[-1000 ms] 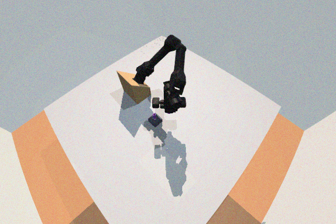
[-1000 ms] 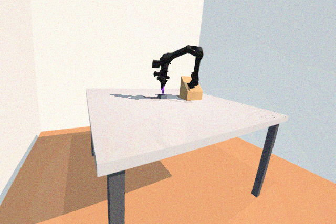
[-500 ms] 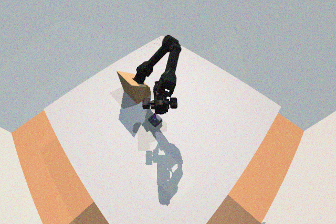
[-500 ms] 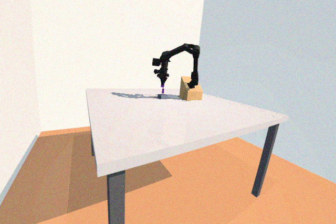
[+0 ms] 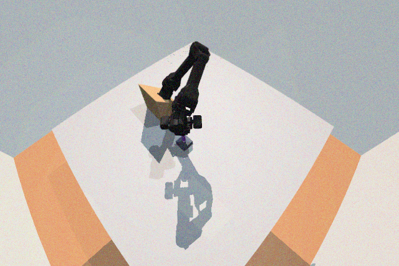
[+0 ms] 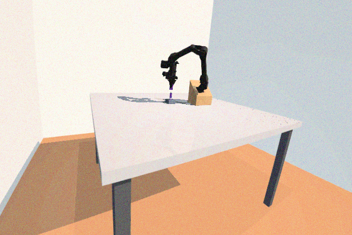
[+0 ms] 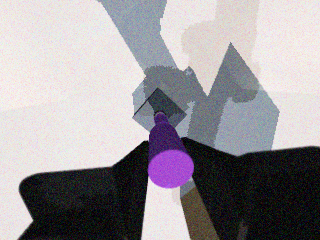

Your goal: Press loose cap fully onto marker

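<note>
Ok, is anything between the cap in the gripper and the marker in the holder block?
Nothing visible is. The gripper holds the purple cap above the marker, which stands upright in the holder block. The exterior view shows only open air between the two.

walls: cream wall [image 6: 113, 27] at left and far, pale blue wall [image 6: 284, 56] at right
floor: orange floor [image 6: 213, 198]
furniture: white bench [image 6: 170, 130], dark grey legs [image 6: 277, 167]
</note>
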You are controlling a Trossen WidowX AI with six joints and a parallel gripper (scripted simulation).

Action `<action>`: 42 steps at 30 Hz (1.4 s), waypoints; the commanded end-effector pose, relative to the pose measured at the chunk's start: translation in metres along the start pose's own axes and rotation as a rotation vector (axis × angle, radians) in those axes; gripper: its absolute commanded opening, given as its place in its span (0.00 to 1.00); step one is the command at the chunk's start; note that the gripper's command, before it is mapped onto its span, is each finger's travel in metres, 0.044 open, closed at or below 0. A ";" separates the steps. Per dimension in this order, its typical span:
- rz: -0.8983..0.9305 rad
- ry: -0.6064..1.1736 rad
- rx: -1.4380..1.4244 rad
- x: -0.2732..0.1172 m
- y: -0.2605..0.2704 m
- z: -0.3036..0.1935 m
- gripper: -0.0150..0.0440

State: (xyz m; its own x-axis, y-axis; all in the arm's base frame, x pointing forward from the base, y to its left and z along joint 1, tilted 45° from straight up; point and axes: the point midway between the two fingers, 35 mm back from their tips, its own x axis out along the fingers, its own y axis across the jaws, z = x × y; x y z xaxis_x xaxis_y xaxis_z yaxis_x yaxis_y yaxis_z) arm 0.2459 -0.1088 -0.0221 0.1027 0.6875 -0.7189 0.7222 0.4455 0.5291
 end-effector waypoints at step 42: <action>-0.002 0.009 -0.001 0.061 -0.002 -0.001 0.25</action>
State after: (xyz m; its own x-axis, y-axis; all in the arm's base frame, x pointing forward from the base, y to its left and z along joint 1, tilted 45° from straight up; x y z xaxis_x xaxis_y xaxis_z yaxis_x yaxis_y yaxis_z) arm 0.2501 -0.0689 -0.0647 0.0951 0.6866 -0.7208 0.7175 0.4547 0.5277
